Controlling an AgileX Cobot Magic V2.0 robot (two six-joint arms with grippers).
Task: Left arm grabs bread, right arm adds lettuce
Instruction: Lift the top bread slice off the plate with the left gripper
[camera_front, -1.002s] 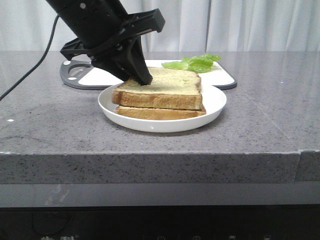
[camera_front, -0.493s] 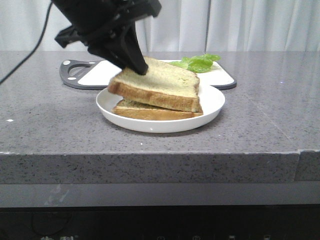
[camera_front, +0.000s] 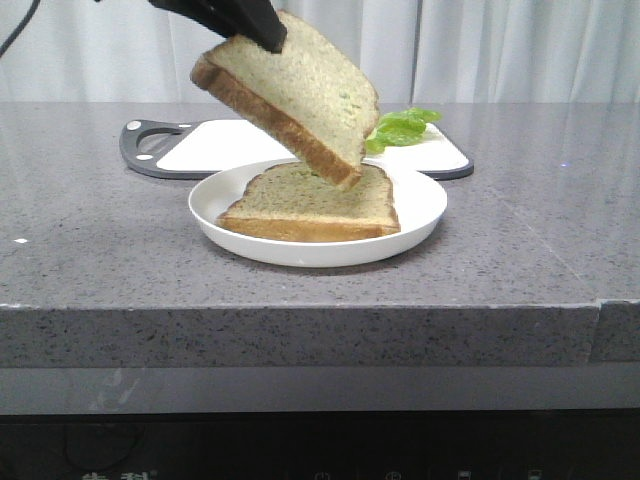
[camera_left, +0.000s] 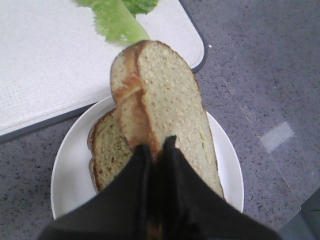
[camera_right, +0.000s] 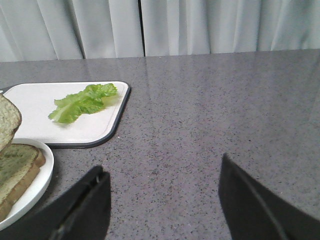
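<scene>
My left gripper (camera_front: 262, 33) is shut on the crust edge of the bread (camera_front: 290, 88) and holds it tilted in the air above the plate. In the left wrist view the fingertips (camera_left: 170, 147) pinch the bread (camera_left: 167, 95) from both sides. A second slice (camera_front: 312, 196) lies flat on the white plate (camera_front: 425, 212). The green lettuce (camera_front: 402, 126) lies on the white cutting board (camera_front: 215, 148) behind the plate. My right gripper (camera_right: 162, 170) is open and empty over bare counter, to the right of the lettuce (camera_right: 82, 102); it does not show in the front view.
The cutting board (camera_right: 30, 107) has a dark rim and a handle (camera_front: 140, 140) at its left end. The plate (camera_right: 35, 192) sits just in front of it. The grey counter's front edge (camera_front: 320, 310) is near. White curtains hang behind.
My left gripper has lifted the top slice off the lower slice, up and slightly left, tilting it steeply. The lower slice stays on the plate, which has shifted slightly left.
</scene>
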